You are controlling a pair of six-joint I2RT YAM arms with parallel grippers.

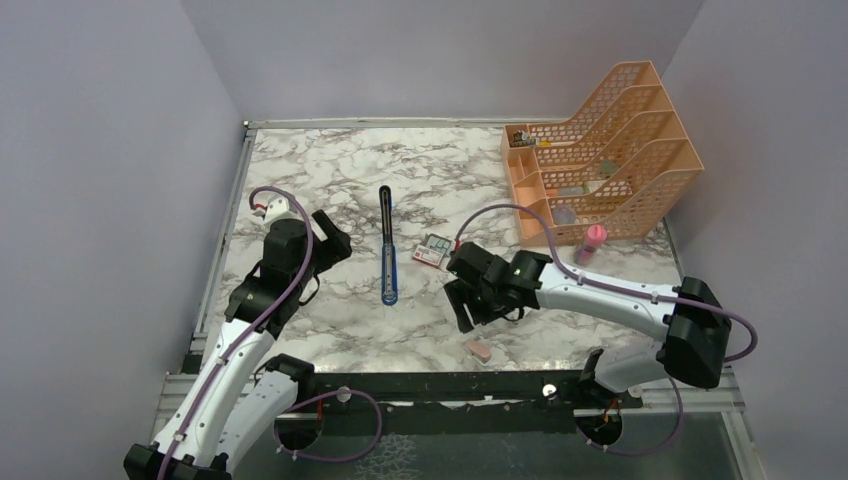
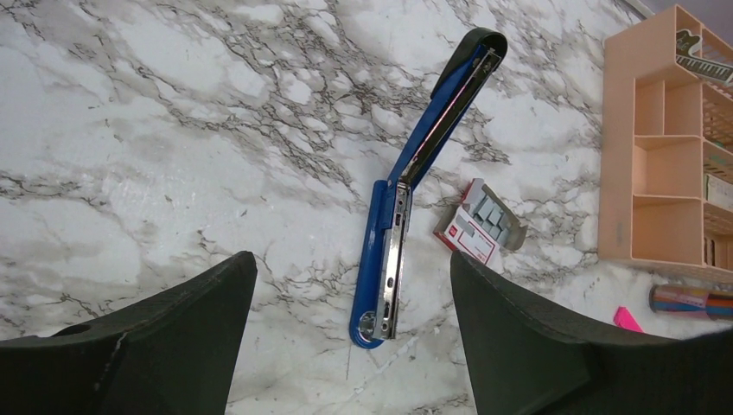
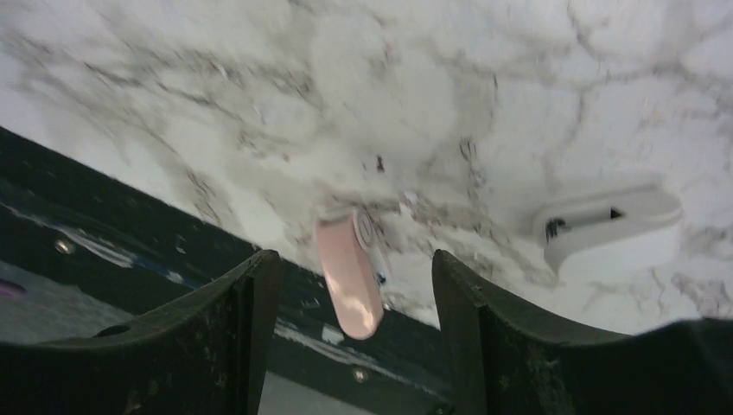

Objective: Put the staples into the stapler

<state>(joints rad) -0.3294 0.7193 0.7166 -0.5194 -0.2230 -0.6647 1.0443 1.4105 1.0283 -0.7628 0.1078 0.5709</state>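
Close to the near edge of the marble surface (image 1: 330, 330) lay a pink eraser (image 3: 348, 281), seen between the right fingers (image 3: 493, 346), which stood apart and empty. The left fingers (image 2: 173, 346) were apart too. Farther, at the middle, the stapler (image 1: 387, 245) lay opened flat, with the staples (image 1: 432, 250) just to its right, not touching it.

Marble-patterned table (image 1: 300, 170) with stationery.
The stapler (image 1: 387, 250) lies opened out flat at centre; the staples box (image 1: 433, 250) sits just right of it, a pink eraser (image 1: 479, 350) near the front edge, an orange rack (image 1: 600, 150) at the far right corner.
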